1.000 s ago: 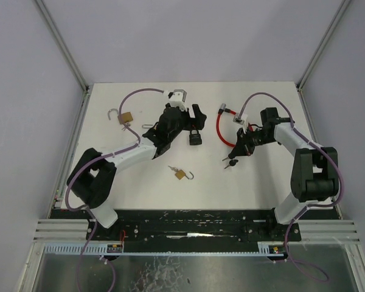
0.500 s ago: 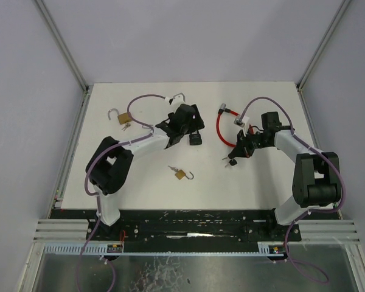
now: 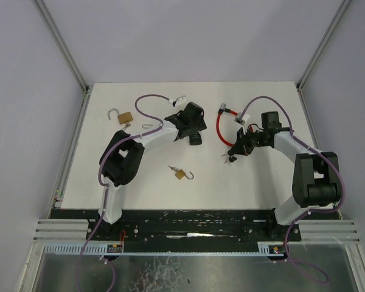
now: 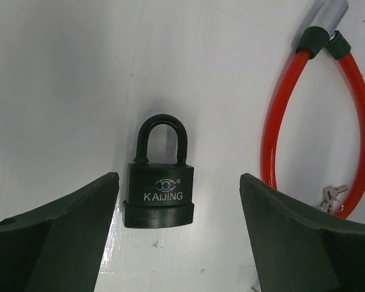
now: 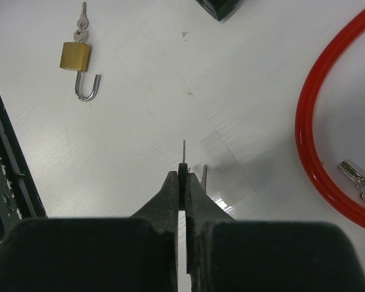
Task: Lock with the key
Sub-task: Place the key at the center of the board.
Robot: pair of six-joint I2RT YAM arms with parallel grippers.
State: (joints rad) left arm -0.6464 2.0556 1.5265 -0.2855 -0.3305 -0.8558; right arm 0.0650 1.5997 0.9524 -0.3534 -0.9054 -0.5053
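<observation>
1. Shows a squat black padlock stamped KAIJING lying flat on the white tabletop, both legs of its arched shackle meeting the body.
2. Finds the left gripper with jaws wide apart, a dark finger on either side of that padlock and neither touching it.
3. Places a red looped cable lock with a silver barrel just right of the padlock and apart from it, with small silver keys inside the loop.
4. Catches the right gripper pressed together on a thin black-headed key, the metal blade poking out past the fingertips and a second key hanging beside it.
5. Sets that gripper low over the tabletop, near the red loop.
6. Notes a small brass padlock, shackle open and keys attached, nearer the arm bases.
7. Notes a second brass padlock, shackle open, at the far left.
</observation>
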